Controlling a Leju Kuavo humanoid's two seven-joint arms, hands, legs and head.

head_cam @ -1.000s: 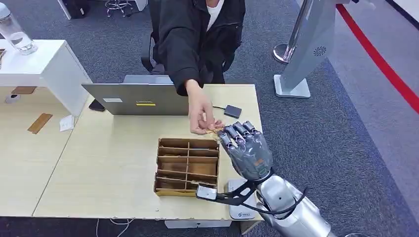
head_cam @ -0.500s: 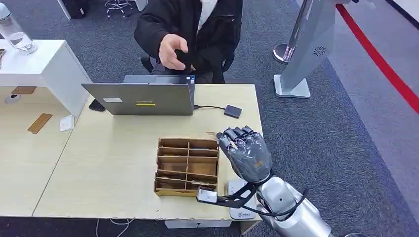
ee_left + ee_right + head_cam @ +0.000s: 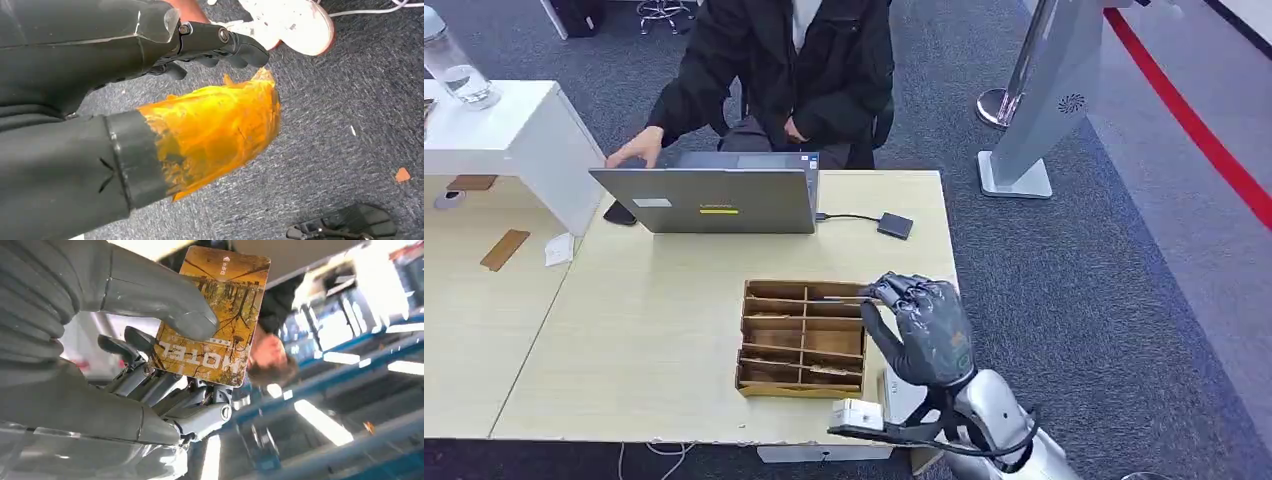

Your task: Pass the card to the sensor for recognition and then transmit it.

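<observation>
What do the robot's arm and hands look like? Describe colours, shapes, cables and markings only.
The right hand is dark grey with jointed fingers and a small orange marking on its back. Its arm is rounded silver metal with black cables looping at the wrist. Up close, the thumb is thick, smooth and grey. The left hand has dark fingers beside an orange-wrapped thumb.

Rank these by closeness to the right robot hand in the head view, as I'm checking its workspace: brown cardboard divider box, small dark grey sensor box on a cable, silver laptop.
1. Brown cardboard divider box, directly beside the right robot hand.
2. Small dark grey sensor box on a cable, farther back on the table.
3. Silver laptop, back-left.
</observation>
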